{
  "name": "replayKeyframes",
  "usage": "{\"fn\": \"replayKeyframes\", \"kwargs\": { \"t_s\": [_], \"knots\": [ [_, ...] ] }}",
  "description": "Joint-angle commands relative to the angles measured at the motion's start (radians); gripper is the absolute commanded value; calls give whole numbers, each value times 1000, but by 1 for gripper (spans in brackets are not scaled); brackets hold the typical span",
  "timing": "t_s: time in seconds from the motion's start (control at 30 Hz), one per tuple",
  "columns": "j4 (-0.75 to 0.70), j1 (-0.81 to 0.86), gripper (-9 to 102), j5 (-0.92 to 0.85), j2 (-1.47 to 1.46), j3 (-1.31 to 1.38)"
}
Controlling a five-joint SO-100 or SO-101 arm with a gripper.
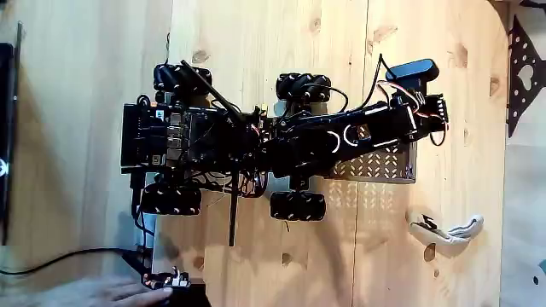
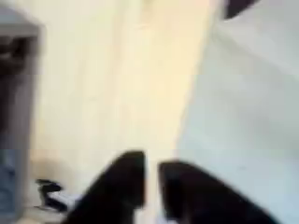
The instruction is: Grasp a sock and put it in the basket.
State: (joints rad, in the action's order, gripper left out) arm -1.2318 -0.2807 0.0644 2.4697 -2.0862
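Pale sock [image 1: 448, 228] lies well apart from gripper [image 2: 149, 191] | fingers [image 2: 117, 191] slightly parted, empty | swing over, descend squarely across the fabric.

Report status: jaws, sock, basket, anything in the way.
Gripper over bare floor, jaws slightly apart, empty. Sock on wood floor, apart from the arm. Basket mostly under the arm. Nothing between arm and sock.
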Motion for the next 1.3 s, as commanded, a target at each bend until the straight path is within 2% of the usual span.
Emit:
{"fn": "replayKeyframes", "kwargs": {
  "t_s": [0.0, 0.07, 0.17, 0.5, 0.7, 0.93, 0.97, 1.0, 1.17, 1.27],
  "knots": [
    [-81, 11, 0, 12, -20, 143],
    [-153, -5, 0, 12, -77, 262],
    [-176, -28, 0, 15, -149, 380],
    [98, 40, 0, 8, -316, 405],
    [64, 95, 0, 5, -517, 551],
    [52, 143, 0, -2, -607, 626],
    [52, 149, 1, -14, -623, 641],
    [49, 156, 6, -21, -640, 658],
    [61, 239, 14, 94, -712, 673],
    [49, 285, 18, 84, -746, 673]
  ]
}}
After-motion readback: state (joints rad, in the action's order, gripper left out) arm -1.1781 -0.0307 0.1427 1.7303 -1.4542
